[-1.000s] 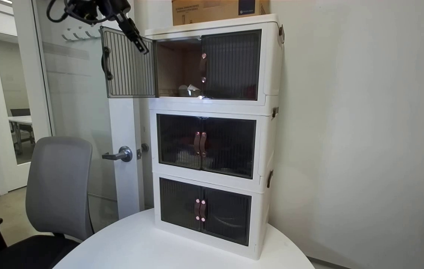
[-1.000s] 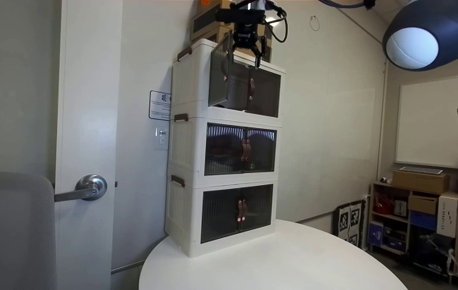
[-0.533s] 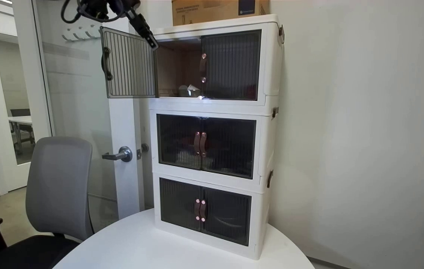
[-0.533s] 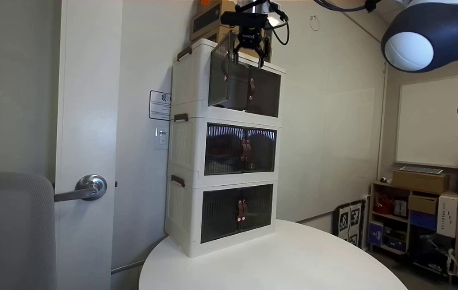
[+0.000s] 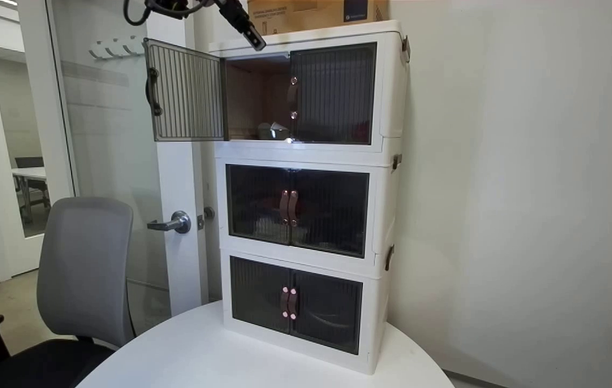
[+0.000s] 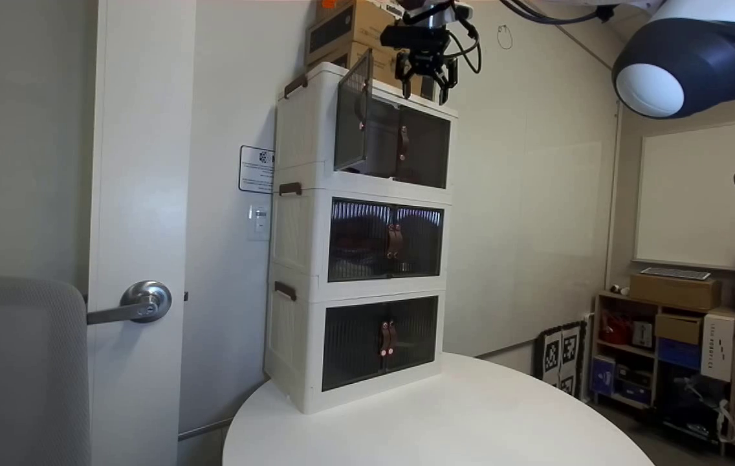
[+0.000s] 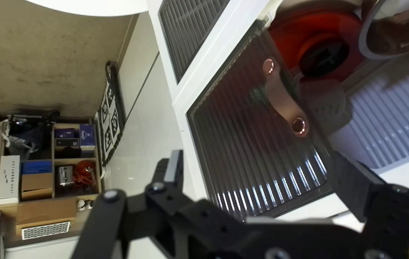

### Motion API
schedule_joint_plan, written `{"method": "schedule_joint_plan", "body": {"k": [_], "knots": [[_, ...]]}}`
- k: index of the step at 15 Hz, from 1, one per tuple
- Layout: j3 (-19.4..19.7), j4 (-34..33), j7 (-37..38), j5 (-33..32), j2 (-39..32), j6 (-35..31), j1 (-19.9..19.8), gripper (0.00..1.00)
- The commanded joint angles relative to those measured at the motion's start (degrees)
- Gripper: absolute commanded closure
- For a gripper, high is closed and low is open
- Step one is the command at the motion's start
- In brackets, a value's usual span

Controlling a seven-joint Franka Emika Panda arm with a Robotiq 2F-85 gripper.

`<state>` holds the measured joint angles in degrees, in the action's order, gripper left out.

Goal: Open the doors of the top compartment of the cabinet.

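Toward the far edge of the white table (image 5: pixel 176 350), the cabinet (image 5: pixel 306 261) is standing upright, its top compartment (image 5: pixel 249 97) forming the uppermost tier. At one side edge of that tier's front, the open door (image 5: pixel 190 94) is projecting outward; the closed door (image 5: pixel 338 97) is covering the remaining half. Near the cabinet's top front edge, the gripper (image 6: pixel 425 97) is hanging, its fingers (image 7: pixel 173 167) standing wide apart, released (whether it is touching the cabinet, the views are leaving undecided). Through the opening, the wrist view is revealing a red object (image 7: pixel 309 39) with a dark centre, along with the closed door's coppery handle (image 7: pixel 282 101); in an exterior view merely a dim red tint (image 5: pixel 362 131) is showing through that panel. A small vessel (image 5: pixel 279 133) is appearing near the compartment's lower front edge in an exterior view. Beyond the table's edge, a shelf unit (image 6: pixel 626 350) is showing in an exterior view and the wrist view.
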<state>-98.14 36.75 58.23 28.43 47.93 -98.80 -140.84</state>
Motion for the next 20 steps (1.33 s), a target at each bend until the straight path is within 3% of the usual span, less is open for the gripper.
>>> {"method": "schedule_joint_plan", "body": {"k": [1, 4, 7, 11, 12, 13, 19, 20], "knots": [[-1.9, 2.9, -6.3, 3.7, 1.6, -10.4, 0.0, 0.0], [-6.6, 8.5, -9.4, 7.5, 1.5, -19.8, 2.7, 0.0], [-11.7, 13.4, -11.1, 12.9, -0.9, -23.4, 3.8, 0.0], [-14.9, 19.4, -14.6, 17.8, -6.4, -18.7, 3.9, 0.0], [-13.0, 19.8, -12.7, 15.1, -6.3, -14.4, 4.4, 0.0], [-11.5, 15.5, -11.8, 17.5, -2.5, -17.4, 2.7, 0.0], [-11.3, 17.9, -12.1, 17.6, -4.1, -14.1, 3.5, 0.0], [-15.7, 19.4, -15.6, 18.7, -6.8, -15.6, 3.0, 0.0]]}}
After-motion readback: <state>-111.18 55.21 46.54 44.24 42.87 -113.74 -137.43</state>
